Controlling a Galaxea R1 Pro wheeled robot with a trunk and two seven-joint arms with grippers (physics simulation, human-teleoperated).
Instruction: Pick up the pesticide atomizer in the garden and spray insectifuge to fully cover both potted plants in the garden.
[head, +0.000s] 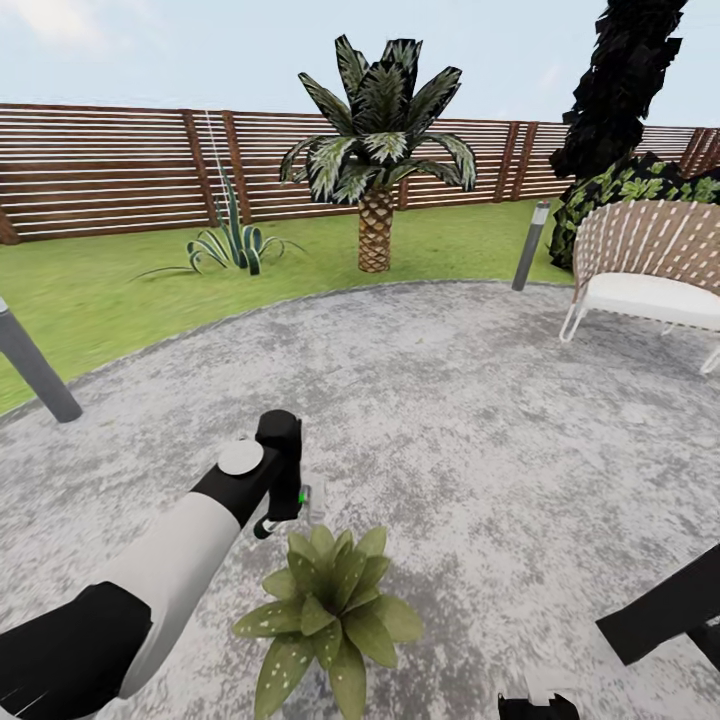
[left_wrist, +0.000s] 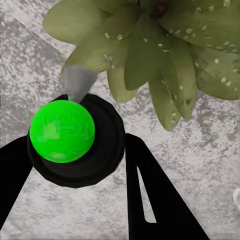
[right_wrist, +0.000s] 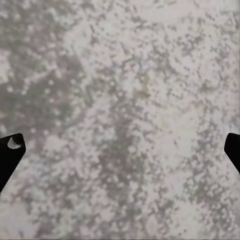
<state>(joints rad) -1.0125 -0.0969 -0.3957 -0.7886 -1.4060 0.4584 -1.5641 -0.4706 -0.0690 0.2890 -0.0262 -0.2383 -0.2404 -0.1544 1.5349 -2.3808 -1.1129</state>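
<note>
L gripper (left_wrist: 75, 150) pinched on the pesticide atomizer (left_wrist: 75, 145), seen from above as a dark round body w/ bright green top and grey nozzle aimed at the potted plant (head: 328, 610), just above and beside its near leaves; plant sits on grey paving (head: 480, 400) of the garden, lawn (head: 130, 290), palm (head: 378, 150), agave (head: 232, 243), slat fence (head: 100, 170), lamp post (head: 531, 245) and white chair (head: 650, 270) behind. R gripper (right_wrist: 120, 150) spread wide over bare paving, fingertips at frame edges. No legible label or writing on the bottle.
</note>
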